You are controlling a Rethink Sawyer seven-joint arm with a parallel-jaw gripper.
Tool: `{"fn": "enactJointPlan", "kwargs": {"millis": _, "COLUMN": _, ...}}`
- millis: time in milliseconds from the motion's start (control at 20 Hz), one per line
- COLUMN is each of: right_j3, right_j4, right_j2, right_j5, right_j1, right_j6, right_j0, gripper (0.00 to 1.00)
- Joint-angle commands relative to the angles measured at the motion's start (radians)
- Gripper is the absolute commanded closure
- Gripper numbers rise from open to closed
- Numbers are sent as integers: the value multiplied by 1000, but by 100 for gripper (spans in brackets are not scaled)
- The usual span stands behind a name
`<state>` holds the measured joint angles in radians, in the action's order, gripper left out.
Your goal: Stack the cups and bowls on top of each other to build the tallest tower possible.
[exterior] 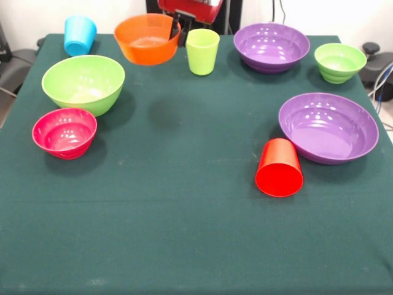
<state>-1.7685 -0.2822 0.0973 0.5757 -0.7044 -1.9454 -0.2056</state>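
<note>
My gripper point(177, 29) comes down at the top middle and is shut on the right rim of the orange bowl point(147, 39). The bowl hangs slightly tilted above the cloth, and its shadow falls nearer the middle. A large lime green bowl point(83, 83) and a pink bowl point(64, 132) sit at the left. A sky blue cup point(80, 35) lies on its side at the far left. Just right of the gripper stands a lime green cup point(202, 51). Two purple bowls point(271, 47) point(328, 126) and a small green bowl point(339, 62) sit at the right. The red cup point(279, 167) rests beside the nearer purple bowl, wide end toward the front.
A dark green cloth point(184, 233) covers the table. The cloth's left and right edges run close to the outer bowls. Cables and dark equipment point(377, 64) lie beyond the right edge.
</note>
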Motion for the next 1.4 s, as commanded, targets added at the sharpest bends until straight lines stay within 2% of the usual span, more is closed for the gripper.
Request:
{"fn": "enactJointPlan", "kwargs": {"millis": 50, "right_j3": -95, "right_j4": 56, "right_j2": -17, "right_j5": 100, "right_j1": -35, "right_j6": -148, "right_j0": 36, "gripper": 100}}
{"fn": "enactJointPlan", "kwargs": {"millis": 600, "right_j3": -222, "right_j4": 151, "right_j2": 5, "right_j5": 83, "right_j1": -85, "right_j6": -180, "right_j0": 93, "gripper": 100}}
{"fn": "enactJointPlan", "kwargs": {"millis": 1150, "right_j3": -269, "right_j4": 205, "right_j2": 39, "right_j5": 14, "right_j1": -74, "right_j6": -211, "right_j0": 166, "gripper": 100}}
{"fn": "enactJointPlan", "kwargs": {"millis": 1400, "right_j3": -254, "right_j4": 221, "right_j2": 47, "right_j5": -3, "right_j1": -53, "right_j6": -207, "right_j0": 170, "gripper": 100}}
